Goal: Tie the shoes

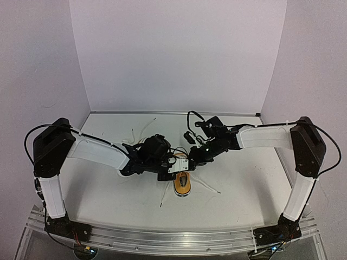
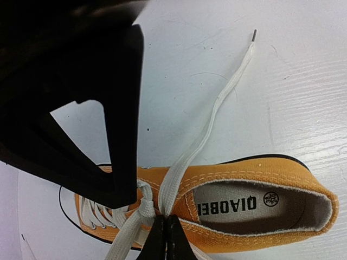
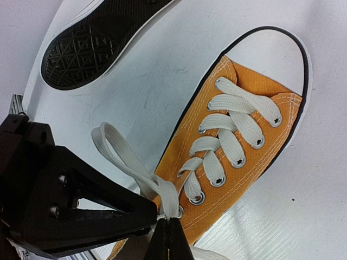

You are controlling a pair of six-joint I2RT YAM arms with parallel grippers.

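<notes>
White table (image 1: 244, 184), lilac walls. The orange shoe (image 1: 183, 185) lay between my claws, the second shoe (image 3: 92, 43) sole-up beside it. My left claw (image 2: 165, 227) pinched the lace (image 2: 217, 103) at its throat; my right claw (image 3: 169, 230) pinched a loop (image 3: 116, 146) there. Bow-forming, I judged: next, wrap lace round loop.

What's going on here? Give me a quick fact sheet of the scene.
Shoe in work: orange canvas sneaker, upright on white table
Other shoe: sneaker showing its black rubber sole, lying apart
Left gripper: shut on flat white lace near the top eyelets
Right gripper: shut on a loop of that lace
Bow: not yet tied
</notes>
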